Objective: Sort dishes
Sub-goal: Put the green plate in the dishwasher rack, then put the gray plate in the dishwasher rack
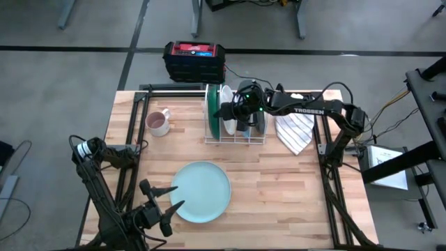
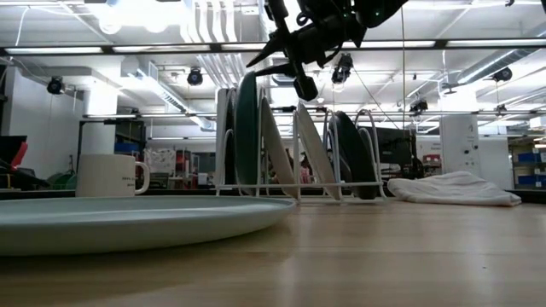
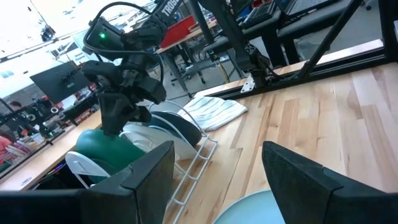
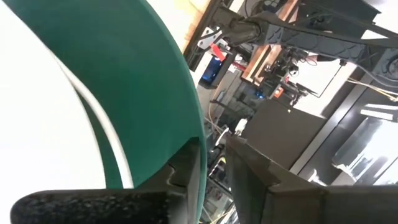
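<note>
A white wire rack (image 1: pixel 235 138) at the table's far middle holds several dishes on edge: a green plate (image 1: pixel 209 111) (image 2: pixel 247 128), white ones (image 2: pixel 277 158) and dark ones (image 2: pixel 350 153). My right gripper (image 1: pixel 226 110) (image 2: pixel 281 72) is open above the rack, its fingers on either side of the green plate's top rim (image 4: pixel 196 143). A large pale teal plate (image 1: pixel 201 192) lies flat at the near middle. My left gripper (image 1: pixel 178 196) (image 3: pixel 217 186) is open and empty over that plate's left edge. My right gripper comes at the green plate's top rim (image 4: pixel 198 155) from above, one finger on each side of it. Open space shows between the rim and one finger (image 4: pixel 255 177). Whether the other finger touches the plate, I cannot tell.
A pinkish mug (image 1: pixel 158 123) stands left of the rack. A white striped cloth (image 1: pixel 296 131) lies right of it. A red and black box (image 1: pixel 194 59) sits beyond the far edge. Bare wood lies at the near right (image 1: pixel 279 202).
</note>
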Action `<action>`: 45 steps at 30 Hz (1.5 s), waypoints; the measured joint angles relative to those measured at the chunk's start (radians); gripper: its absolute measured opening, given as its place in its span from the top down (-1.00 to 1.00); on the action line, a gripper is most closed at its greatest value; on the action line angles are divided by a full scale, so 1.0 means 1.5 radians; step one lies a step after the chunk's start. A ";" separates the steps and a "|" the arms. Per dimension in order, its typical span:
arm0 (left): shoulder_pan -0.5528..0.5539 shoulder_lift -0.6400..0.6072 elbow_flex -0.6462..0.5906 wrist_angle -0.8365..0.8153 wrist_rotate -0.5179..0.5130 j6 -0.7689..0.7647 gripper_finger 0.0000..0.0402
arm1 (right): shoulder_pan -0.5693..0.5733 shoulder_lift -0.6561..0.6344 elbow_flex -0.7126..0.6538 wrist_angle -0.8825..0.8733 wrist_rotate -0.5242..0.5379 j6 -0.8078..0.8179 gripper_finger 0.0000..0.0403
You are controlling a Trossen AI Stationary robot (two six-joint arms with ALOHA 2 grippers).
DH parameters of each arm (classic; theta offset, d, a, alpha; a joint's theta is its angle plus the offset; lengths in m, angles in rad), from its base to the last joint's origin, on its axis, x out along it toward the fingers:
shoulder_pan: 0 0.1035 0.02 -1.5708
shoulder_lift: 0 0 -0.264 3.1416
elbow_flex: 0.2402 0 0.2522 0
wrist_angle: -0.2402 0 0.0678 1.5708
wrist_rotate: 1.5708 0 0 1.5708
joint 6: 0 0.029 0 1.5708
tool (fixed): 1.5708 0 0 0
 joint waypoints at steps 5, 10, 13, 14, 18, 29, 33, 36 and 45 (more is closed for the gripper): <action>0.000 0.000 0.000 0.000 0.000 0.000 -0.16 | 0.000 0.000 0.000 0.005 0.000 0.033 0.59; 0.000 0.000 0.000 0.000 -0.001 0.000 -0.16 | 0.000 -0.001 0.000 0.022 0.015 0.053 0.52; 0.000 0.000 0.000 0.001 -0.001 0.000 -0.16 | 0.000 -0.002 0.000 0.043 0.031 0.075 0.47; 0.000 0.000 0.000 0.001 -0.001 0.000 -0.16 | 0.000 -0.002 0.000 0.044 0.032 0.076 0.45; 0.000 0.000 0.000 0.001 -0.002 0.000 -0.16 | -0.002 -0.004 0.000 0.043 0.032 0.101 0.37; 0.000 0.000 0.000 0.002 -0.001 0.000 -0.16 | -0.006 -0.022 0.000 0.064 0.124 0.113 0.25; 0.000 0.000 0.000 0.002 -0.001 0.000 -0.16 | -0.008 -0.050 0.000 0.065 0.139 0.158 0.30; 0.000 0.000 0.000 0.001 -0.001 0.003 -0.16 | -0.009 -0.075 0.000 0.066 0.139 0.266 0.37; 0.016 0.000 0.000 0.000 -0.005 0.003 -0.16 | -0.009 -0.150 0.000 0.070 0.236 0.821 0.55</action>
